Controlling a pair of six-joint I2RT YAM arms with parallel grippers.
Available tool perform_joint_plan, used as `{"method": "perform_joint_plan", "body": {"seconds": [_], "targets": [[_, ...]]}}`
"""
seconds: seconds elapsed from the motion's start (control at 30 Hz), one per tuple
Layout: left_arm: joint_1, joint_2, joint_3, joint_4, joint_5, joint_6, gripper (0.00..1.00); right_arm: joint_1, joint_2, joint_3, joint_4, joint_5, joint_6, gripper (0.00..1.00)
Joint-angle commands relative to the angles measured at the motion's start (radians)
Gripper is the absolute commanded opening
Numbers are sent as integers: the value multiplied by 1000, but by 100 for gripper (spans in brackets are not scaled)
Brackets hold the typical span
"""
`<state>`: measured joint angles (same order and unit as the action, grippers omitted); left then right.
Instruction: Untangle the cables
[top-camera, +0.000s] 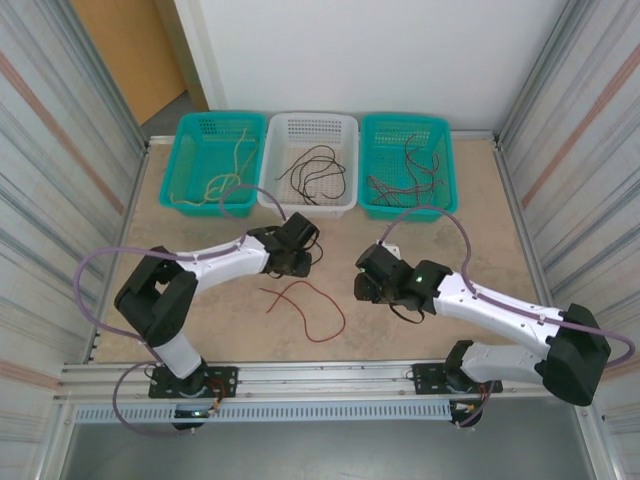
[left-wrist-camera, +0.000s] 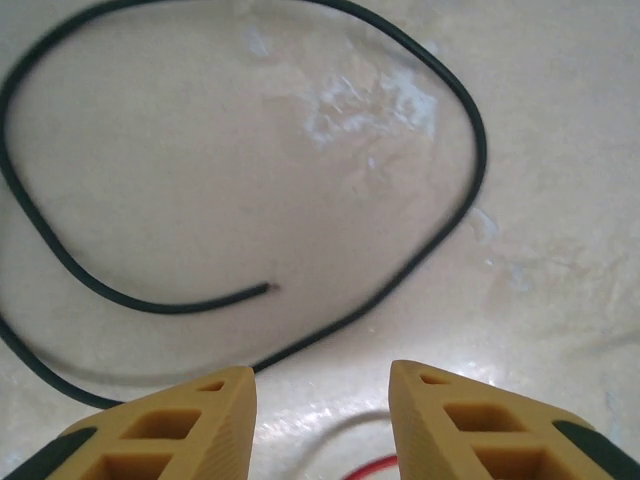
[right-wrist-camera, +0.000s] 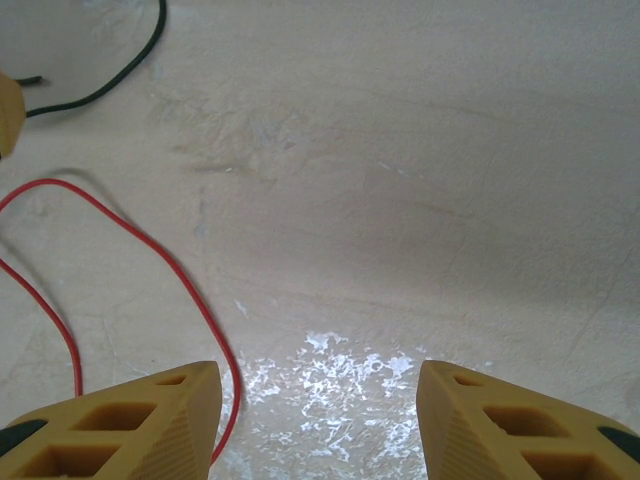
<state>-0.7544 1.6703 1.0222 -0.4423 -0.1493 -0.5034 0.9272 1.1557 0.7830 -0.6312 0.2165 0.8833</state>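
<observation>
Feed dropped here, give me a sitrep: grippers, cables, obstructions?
Left gripper open, black cable just ahead. Right gripper open, empty, red cable loose beside it. No obstruction seen.

Both arms bend inward, wrists tipped downward; left gripper (left-wrist-camera: 320, 375) and right gripper (right-wrist-camera: 320, 368) have fingers apart, empty.

Black cable (left-wrist-camera: 482, 155) cropped at left edge

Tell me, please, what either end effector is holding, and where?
Nothing is held: both the left end effector and the right end effector stand open, empty.
</observation>
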Motion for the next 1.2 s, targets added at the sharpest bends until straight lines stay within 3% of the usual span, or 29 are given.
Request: {"method": "perform_joint_plan", "body": {"seconds": [0.0, 0.3, 0.47, 0.57, 0.67, 0.77, 0.87, 1.17], "targets": [[15, 10, -3, -6, -11, -17, 40, -11, -19, -18, -11, 15, 20, 53], [12, 65, 41, -7, -30, 49, 36, -14, -76, -82, -6, 10, 55, 54], [27, 35, 0, 3, -19, 46, 42, -25, -75, -73, 0, 7, 51, 55], [74, 7, -11, -23, -71, 63, 46, -27, -60, -66, 12, 2, 51, 54], [185, -60, -45, 26, -17, 56, 39, -23, -50, -71, 23, -6, 51, 54], [242, -75, -52, 83, -19, 55, 37, -24, -43, -83, 28, -8, 54, 54], [268, -39, -43, 171, 40, 70, 35, -24, -45, -86, 31, -9, 55, 54], [274, 86, 46, 169, -79, 102, 28, -24, -77, -80, -2, 7, 49, 54]]}}
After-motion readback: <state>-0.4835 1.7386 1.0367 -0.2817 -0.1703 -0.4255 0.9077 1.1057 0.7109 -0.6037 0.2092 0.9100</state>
